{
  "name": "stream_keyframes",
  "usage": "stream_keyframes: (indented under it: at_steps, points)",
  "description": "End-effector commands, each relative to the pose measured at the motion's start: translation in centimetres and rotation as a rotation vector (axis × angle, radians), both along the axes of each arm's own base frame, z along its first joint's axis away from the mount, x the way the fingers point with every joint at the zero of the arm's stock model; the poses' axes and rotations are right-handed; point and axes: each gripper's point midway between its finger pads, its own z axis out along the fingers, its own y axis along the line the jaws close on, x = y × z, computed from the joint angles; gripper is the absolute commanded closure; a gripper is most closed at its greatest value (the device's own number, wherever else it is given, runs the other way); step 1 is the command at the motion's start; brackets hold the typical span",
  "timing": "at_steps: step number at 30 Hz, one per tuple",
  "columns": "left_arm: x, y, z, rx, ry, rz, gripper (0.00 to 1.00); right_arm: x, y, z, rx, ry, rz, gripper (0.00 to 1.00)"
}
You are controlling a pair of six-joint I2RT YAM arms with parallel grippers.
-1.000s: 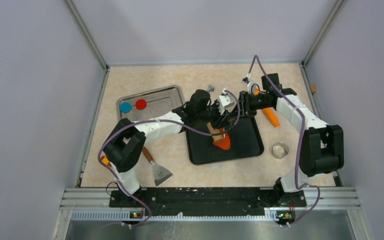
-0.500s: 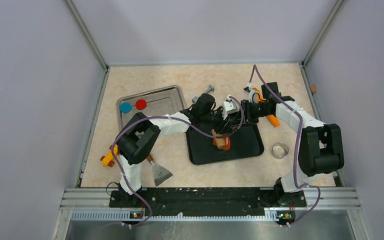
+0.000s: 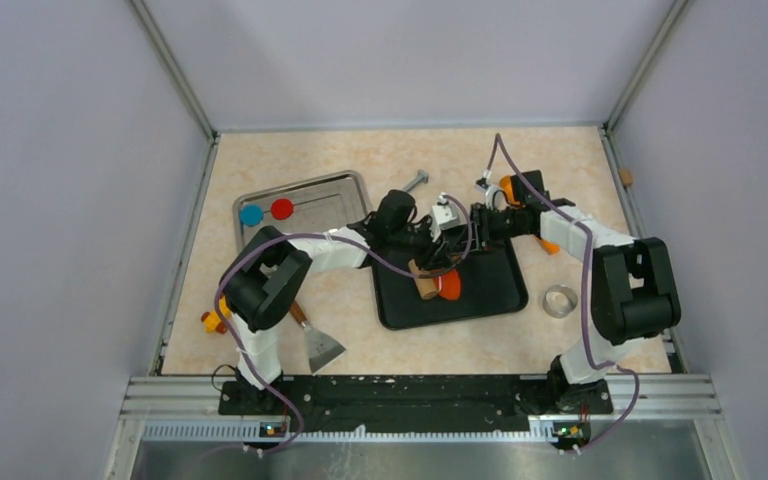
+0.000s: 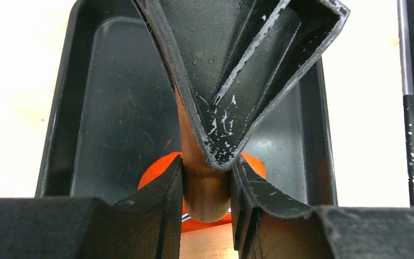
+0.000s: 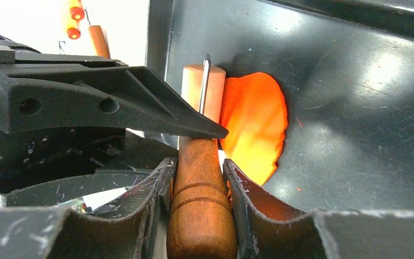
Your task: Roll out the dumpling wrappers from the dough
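A wooden rolling pin lies across flattened orange dough on the black tray. My left gripper is shut on one end of the pin, with the dough showing behind the fingers. My right gripper is shut on the same end of the pin. In the right wrist view the dough lies flat to the right of the pin, on the tray.
A steel tray at left holds a blue disc and a red disc. A scraper lies near the front. A metal ring cutter sits right of the black tray. An orange tool lies by the right arm.
Both grippers and the rolling pin have moved down toward the dough. The pin's free end now sits nearer the tray's left edge.
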Motion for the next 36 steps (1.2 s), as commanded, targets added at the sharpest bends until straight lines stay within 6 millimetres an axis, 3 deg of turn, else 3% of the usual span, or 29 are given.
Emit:
stream_keyframes:
  at_steps: [1, 6, 10, 19, 27, 33, 36]
  points:
    - [-0.3, 2.9, 0.3, 0.071, 0.02, 0.052, 1.0, 2.4, -0.6, 0.4, -0.062, -0.113, -0.027, 1.0]
    - [0.4, 1.0, 6.1, -0.023, -0.068, 0.025, 1.0, 3.0, -0.2, 6.0, -0.014, -0.23, 0.01, 1.0]
    - [0.5, -0.8, 7.2, -0.051, -0.102, -0.032, 1.0, 2.5, -0.9, 6.5, -0.049, -0.264, 0.025, 1.0]
    - [1.8, -4.6, 3.7, -0.07, -0.067, -0.053, 1.0, 3.1, -3.8, 4.0, -0.191, -0.267, -0.05, 1.0]
    - [1.5, -7.3, -0.7, -0.055, 0.009, -0.061, 1.0, 1.8, -7.1, -0.2, -0.314, -0.196, -0.057, 1.0]
    - [0.9, -9.4, -1.8, -0.079, 0.045, -0.063, 1.0, 1.6, -8.7, -0.2, -0.319, -0.16, -0.085, 1.0]
    - [0.9, -10.6, -1.0, -0.107, 0.04, -0.066, 1.0, 1.5, -9.1, 0.8, -0.315, -0.164, -0.093, 1.0]
